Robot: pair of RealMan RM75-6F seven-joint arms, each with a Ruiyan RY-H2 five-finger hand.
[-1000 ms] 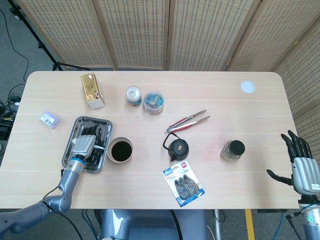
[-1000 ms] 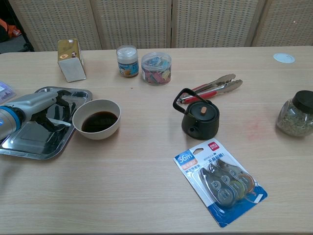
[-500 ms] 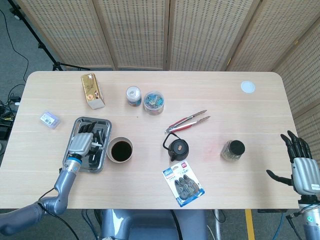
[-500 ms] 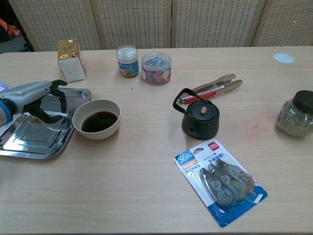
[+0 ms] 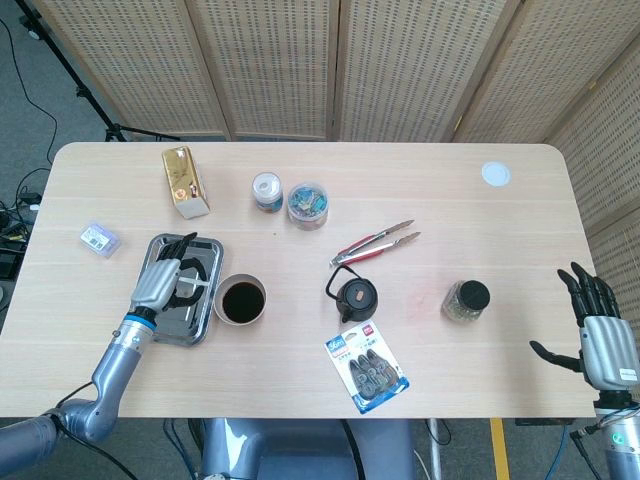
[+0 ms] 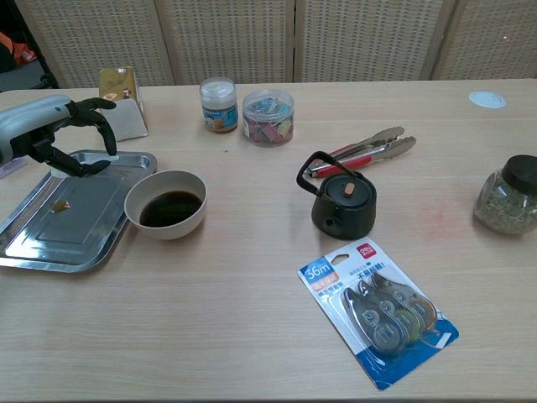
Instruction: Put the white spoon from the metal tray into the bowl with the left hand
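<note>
White spoon (image 5: 197,287) sits pinched in your left hand (image 5: 160,276), lifted above the tray (image 5: 208,310), its handle reaching toward the bowl (image 5: 241,301). In the chest view that hand (image 6: 52,134) hangs over the tray's (image 6: 50,252) far end with dark fingers curled down, and the spoon is hard to make out there. The bowl (image 6: 165,204) stands on the desk (image 6: 252,336) just beside the tray, holding dark liquid. Your right hand (image 5: 598,330) hangs off the desk's right edge, fingers spread, holding nothing.
</note>
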